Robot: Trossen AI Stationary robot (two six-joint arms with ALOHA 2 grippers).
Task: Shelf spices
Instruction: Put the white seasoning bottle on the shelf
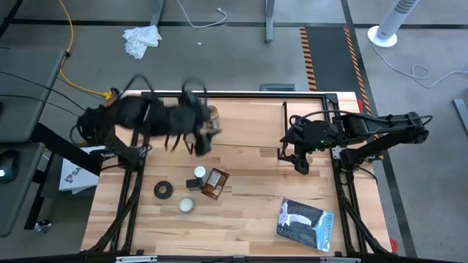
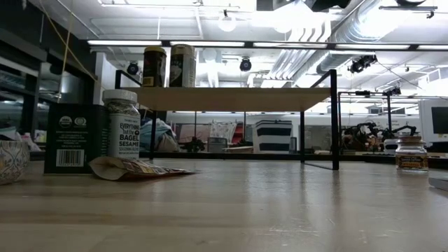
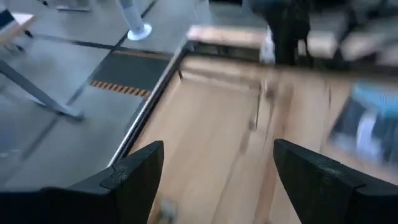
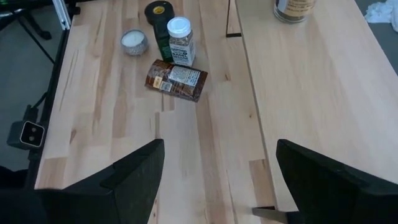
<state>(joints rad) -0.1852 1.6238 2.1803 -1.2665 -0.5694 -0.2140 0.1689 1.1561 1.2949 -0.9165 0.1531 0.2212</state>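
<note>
Left gripper (image 1: 191, 140): over the left end of the shelf, blurred in the high view; its own wrist view shows the fingers (image 3: 138, 171) spread wide with nothing between them.
Right gripper (image 1: 300, 162): at the right end of the shelf, fingers (image 4: 134, 168) spread wide, holding nothing, only bare wood under them.
Shelf (image 2: 231, 98): a light wood plank on thin black legs, standing at the far side of the table (image 1: 241, 226).
On the shelf: two jars side by side at one end, a yellow-lidded jar (image 2: 154, 66) and a tan-lidded jar (image 2: 183, 65).
White-capped bottle (image 4: 180, 41): upright on the table, in front of the shelf; its label reads "bagel sesame".
Dark bottle (image 4: 161, 42): upright, touching the white-capped bottle.
Flat brown packet (image 4: 176, 79): lying flat just beside those two bottles.
Tiny brown-topped jar (image 2: 411, 152): alone on the table, well apart from the others.
Black tape roll (image 1: 163, 190): flat on the table near the bottles.
Small round tin (image 1: 186, 205): near the tape roll.
Blue bag (image 1: 306, 225): lying flat at the near right of the table.
</note>
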